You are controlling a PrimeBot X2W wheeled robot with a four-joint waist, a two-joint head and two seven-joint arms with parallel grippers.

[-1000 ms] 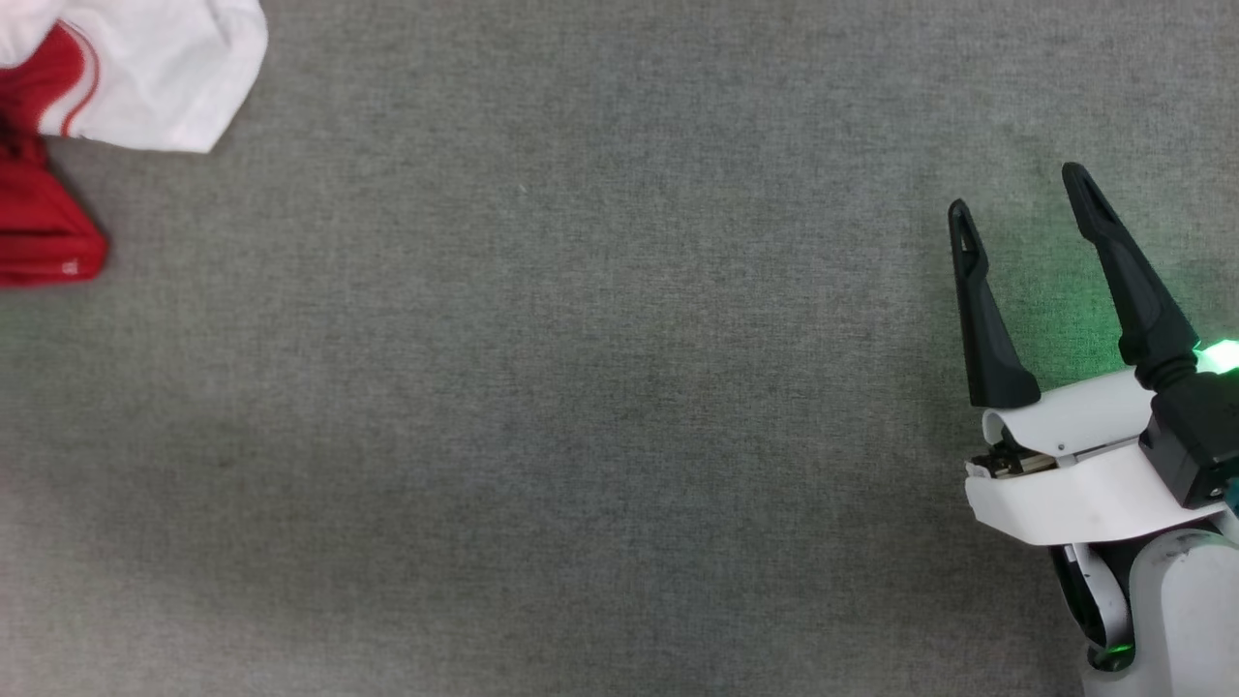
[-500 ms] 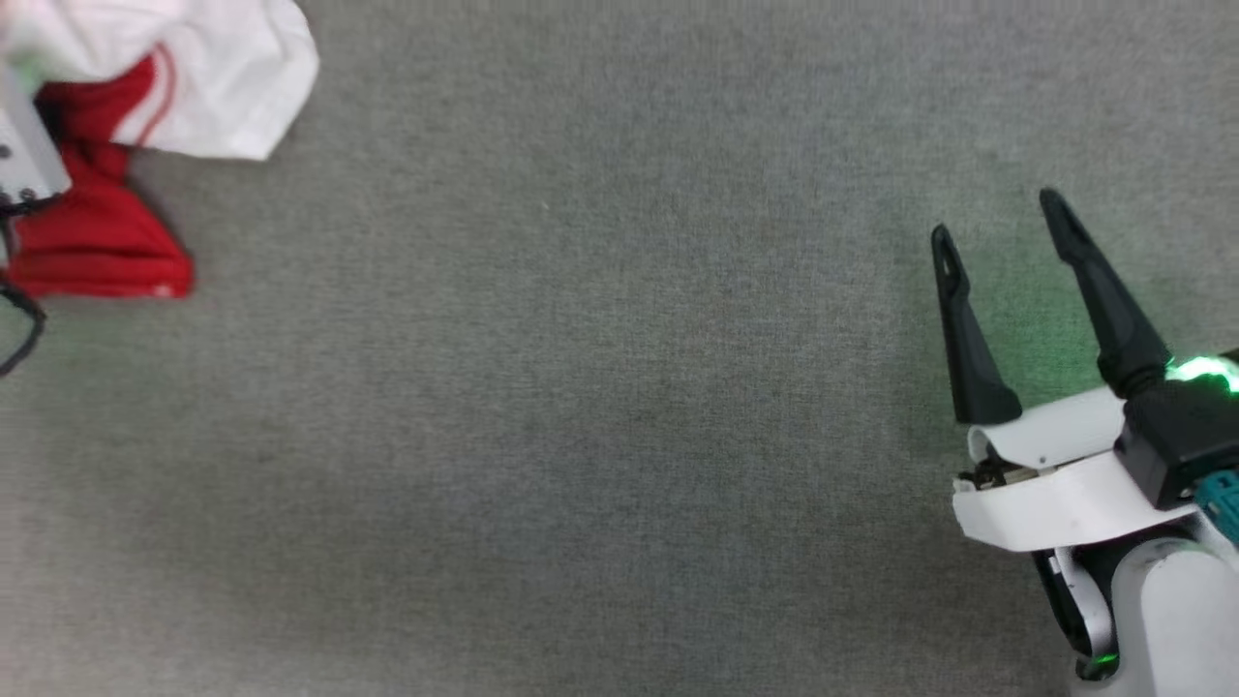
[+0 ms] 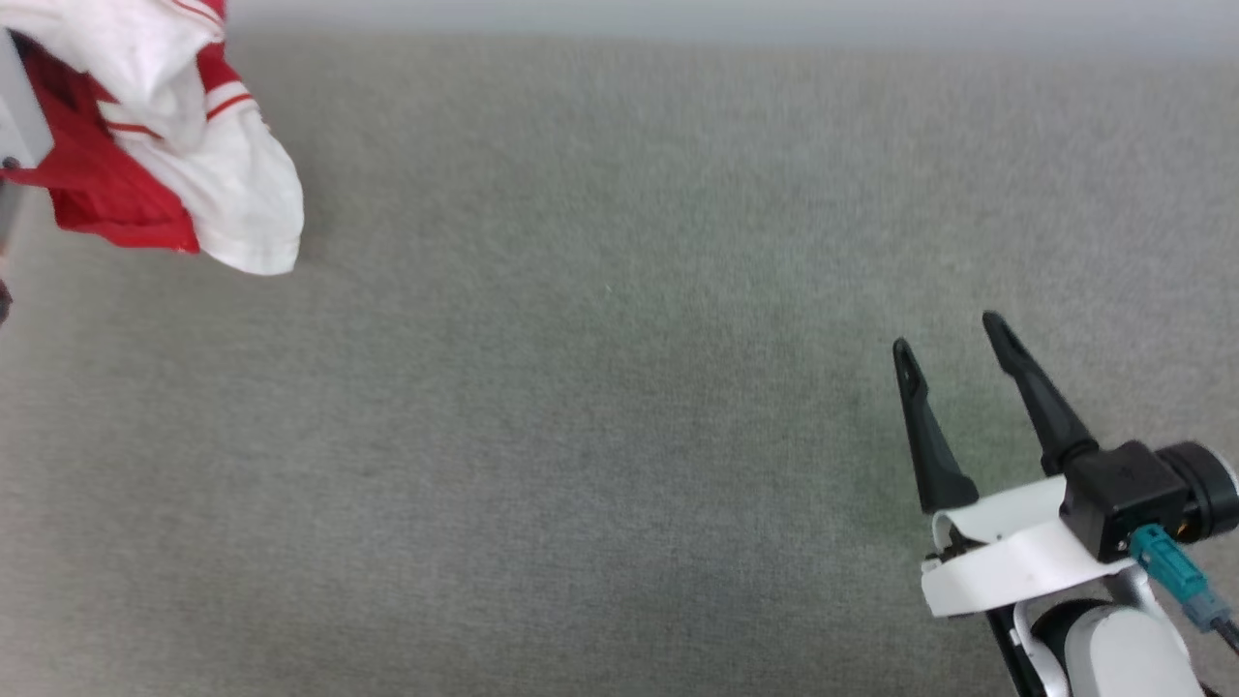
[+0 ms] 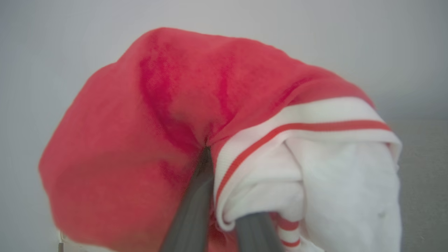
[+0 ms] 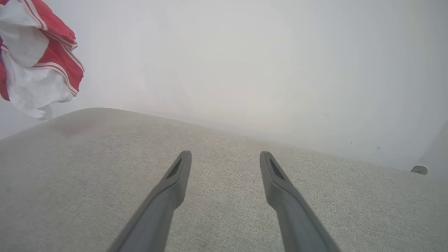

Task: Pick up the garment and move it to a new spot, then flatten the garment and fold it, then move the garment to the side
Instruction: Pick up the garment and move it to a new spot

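so the left tool (image 4: 224, 210) is clamped nearly shut on the garment (image 4: 140, 122). in the left wrist view its two dark fingers (image 4: 196, 210) come up from 6 o'clock and go straight into the cloth, one tip pinched into a red fold, the other buried under the white sleeve part. the shirt is bunched up around them, red to 9 o'clock, white with a red-and-white striped band to 3 o'clock.

from the head view the garment (image 3: 194, 184) sits way out at 10 o'clock, a crumpled red and white bundle with the white panel drooping lowest. in the right wrist view the garment (image 5: 38, 63) hangs at 10 o'clock in front of the pale wall (image 5: 227, 70), and it looks like it's clear of the grey counter (image 5: 210, 210), with a faint shadow under it.

the right tool (image 3: 947, 334) is down at 4 o'clock in the head view, well apart from the shirt, jaws spread wide with nothing between them. same in its own wrist view, where the right tool (image 5: 225, 154) points out over bare grey counter (image 3: 581, 387).
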